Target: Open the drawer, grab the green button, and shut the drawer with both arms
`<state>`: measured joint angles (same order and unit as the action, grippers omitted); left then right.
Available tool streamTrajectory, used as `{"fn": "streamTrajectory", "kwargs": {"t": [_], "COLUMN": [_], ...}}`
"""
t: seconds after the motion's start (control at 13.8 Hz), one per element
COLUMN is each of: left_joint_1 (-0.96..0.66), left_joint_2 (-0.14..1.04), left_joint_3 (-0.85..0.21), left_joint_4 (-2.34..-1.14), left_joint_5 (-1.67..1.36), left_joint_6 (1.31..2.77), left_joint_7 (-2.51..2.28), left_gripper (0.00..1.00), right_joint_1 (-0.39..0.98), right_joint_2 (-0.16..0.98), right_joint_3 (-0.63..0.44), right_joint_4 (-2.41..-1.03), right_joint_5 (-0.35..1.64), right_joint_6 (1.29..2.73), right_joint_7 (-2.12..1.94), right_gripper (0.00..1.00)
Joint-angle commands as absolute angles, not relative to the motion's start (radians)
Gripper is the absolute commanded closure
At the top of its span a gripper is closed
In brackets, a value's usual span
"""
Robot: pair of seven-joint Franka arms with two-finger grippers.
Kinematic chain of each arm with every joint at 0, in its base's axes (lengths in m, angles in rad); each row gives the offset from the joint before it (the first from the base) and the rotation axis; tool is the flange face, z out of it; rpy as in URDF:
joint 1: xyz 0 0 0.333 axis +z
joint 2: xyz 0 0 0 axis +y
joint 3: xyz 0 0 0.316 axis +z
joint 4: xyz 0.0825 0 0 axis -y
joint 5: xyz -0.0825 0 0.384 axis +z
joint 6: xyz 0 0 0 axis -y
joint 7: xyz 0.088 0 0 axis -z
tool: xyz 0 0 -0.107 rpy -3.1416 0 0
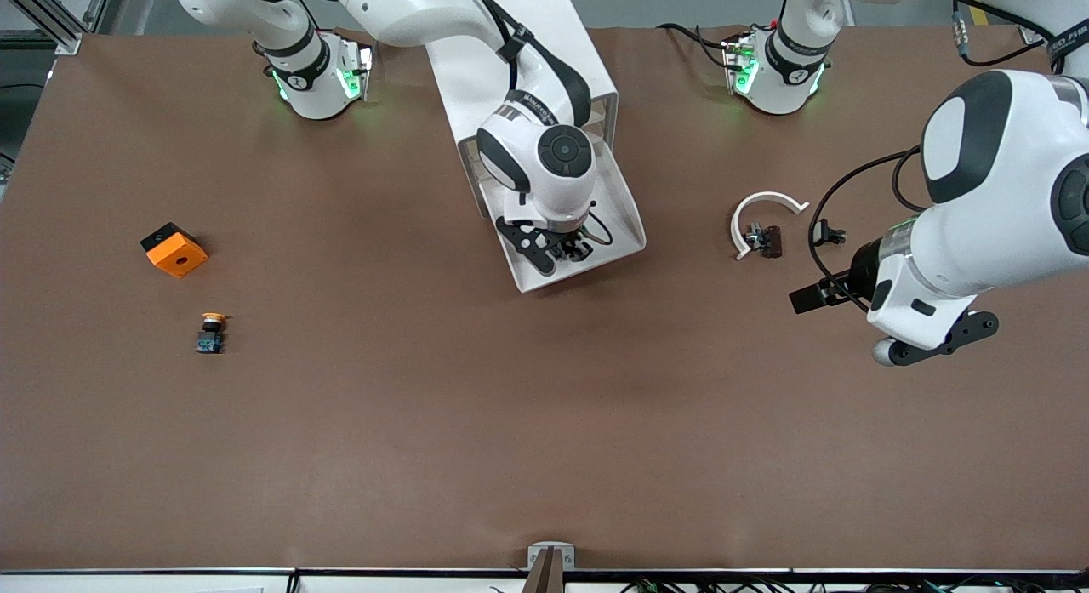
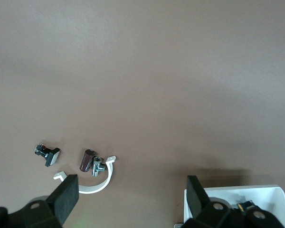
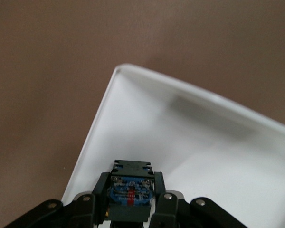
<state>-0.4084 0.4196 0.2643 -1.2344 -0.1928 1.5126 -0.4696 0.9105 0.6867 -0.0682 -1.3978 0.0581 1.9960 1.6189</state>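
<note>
The drawer stands pulled out of the white cabinet. It shows as a white tray in the right wrist view. My right gripper is over the drawer's inside. It is shut on the button, gripping the dark body with its blue label; the cap is hidden. My left gripper is open and empty, over the bare table between the drawer and a white curved clip. A corner of the drawer shows in the left wrist view.
A brown cylinder with a metal fitting lies by the clip, and a small black part lies beside them. An orange cube with a hole and an orange-capped button lie toward the right arm's end.
</note>
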Motion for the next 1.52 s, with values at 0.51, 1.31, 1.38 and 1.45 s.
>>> {"fn": "streamTrajectory", "kwargs": {"t": [0.51,1.31,1.38,1.45], "left_joint_1": [-0.425,-0.67,-0.687,-0.702], "left_joint_2": [0.37,0.571,0.572,0.584], "left_joint_3": [0.132,0.124,0.12,0.12], "left_joint_4": [-1.452,-1.639,-1.67,-1.699], "left_joint_5": [-0.172,-0.167,-0.169,-0.17], "left_joint_6": [1.796,2.244,2.273,2.299], "left_joint_7": [-0.521,-0.785,-0.785,-0.785], "left_gripper": [0.0,0.0,0.0,0.0], "right_joint_1": [0.701,0.313,0.29,0.266], "right_joint_2": [0.54,0.322,0.305,0.301], "right_joint_3": [-0.072,-0.072,-0.072,-0.072], "right_joint_4": [-1.281,-1.659,-1.739,-1.788], "right_joint_5": [-0.049,-0.048,-0.049,-0.049], "right_joint_6": [1.576,1.821,1.907,1.957], "right_joint_7": [1.072,0.169,0.129,0.094], "right_gripper": [0.94,0.94,0.94,0.94]}}
